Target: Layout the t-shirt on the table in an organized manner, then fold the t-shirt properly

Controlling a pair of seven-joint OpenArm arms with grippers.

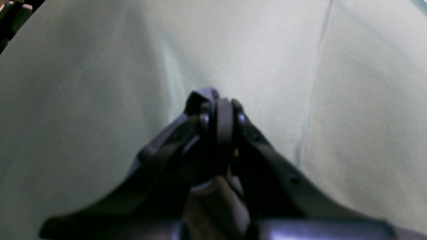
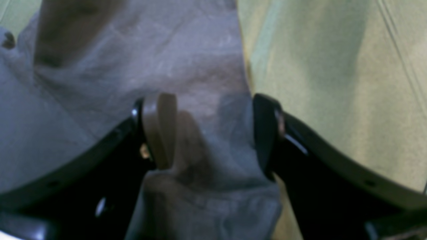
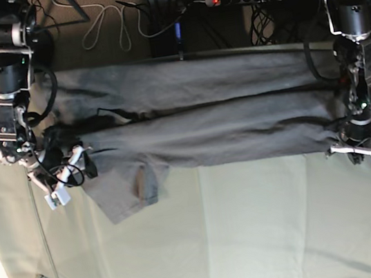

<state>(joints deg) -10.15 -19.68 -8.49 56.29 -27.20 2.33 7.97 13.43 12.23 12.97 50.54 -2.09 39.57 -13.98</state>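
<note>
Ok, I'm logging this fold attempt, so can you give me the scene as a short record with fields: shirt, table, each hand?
shirt: dark grey t-shirt, stretched sideways across the far half of the table, one sleeve hanging toward the near side
table: pale green cloth cover, faint creases
left hand: shut, pinching a bit of shirt fabric at its tip
right hand: open, jaws straddling a shirt edge, not closed on it

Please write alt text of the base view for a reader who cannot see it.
A dark grey t-shirt lies stretched sideways across the far part of a pale green table, between two robot arms. The left gripper pinches one end; the open right gripper is at the other.
</note>
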